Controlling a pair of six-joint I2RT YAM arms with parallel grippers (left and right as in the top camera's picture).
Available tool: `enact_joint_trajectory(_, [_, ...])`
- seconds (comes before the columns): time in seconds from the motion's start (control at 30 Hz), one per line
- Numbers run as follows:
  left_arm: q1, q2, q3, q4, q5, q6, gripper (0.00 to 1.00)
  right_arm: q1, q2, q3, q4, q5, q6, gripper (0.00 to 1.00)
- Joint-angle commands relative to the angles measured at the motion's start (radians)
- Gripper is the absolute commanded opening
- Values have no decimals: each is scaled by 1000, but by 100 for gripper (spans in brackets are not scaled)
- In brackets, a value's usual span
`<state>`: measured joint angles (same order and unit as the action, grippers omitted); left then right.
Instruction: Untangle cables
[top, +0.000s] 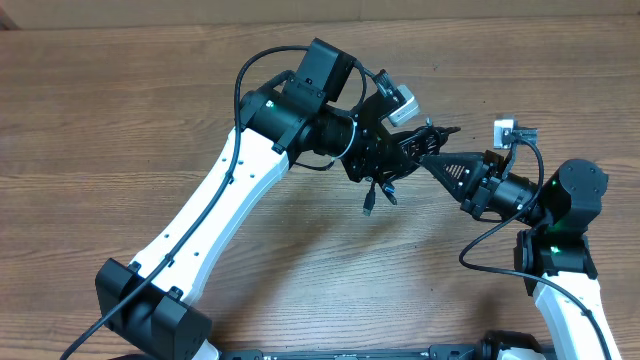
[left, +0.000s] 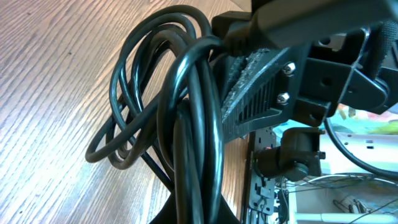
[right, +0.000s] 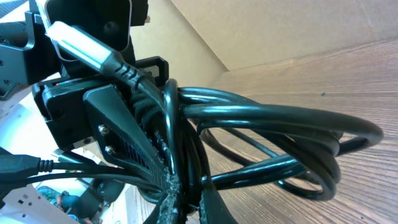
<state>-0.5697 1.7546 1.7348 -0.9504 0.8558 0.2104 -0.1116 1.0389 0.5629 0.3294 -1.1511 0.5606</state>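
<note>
The left arm (top: 230, 190) is stretched from the near left corner towards the middle of the wooden counter (top: 120, 90). The left fingers (top: 405, 148) are closed, and a bunch of the cables (top: 380, 180) is pinched between them and held up above the counter. In the left wrist view the cables (left: 186, 124) are seen as several black loops hanging over the wood grain. Two plugs are left dangling below the bunch. Just to the right, the right fingers (top: 432, 160) are brought tip to tip against the left ones and are likewise clamped on the same bunch. In the right wrist view the cables (right: 280, 130) are spread out in loops beyond the grip.
</note>
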Motion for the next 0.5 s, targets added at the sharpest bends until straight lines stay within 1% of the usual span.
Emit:
enact_joint_trajectory(0.0, [-7, -8, 0, 9, -22, -7, 4, -1, -5, 14, 7, -13, -3, 4])
enact_joint_trajectory(0.07, [-7, -8, 0, 10, -72, -39, 4, -1, -5, 14, 7, -19, -3, 4])
enact_joint_trajectory(0.23, [-7, -8, 0, 16, -79, -40, 4, -1, -5, 14, 6, -23, -2, 4])
enact_joint_trajectory(0.47, [-7, -8, 0, 65, -83, -62, 4, -1, -5, 14, -7, -26, 75, 4])
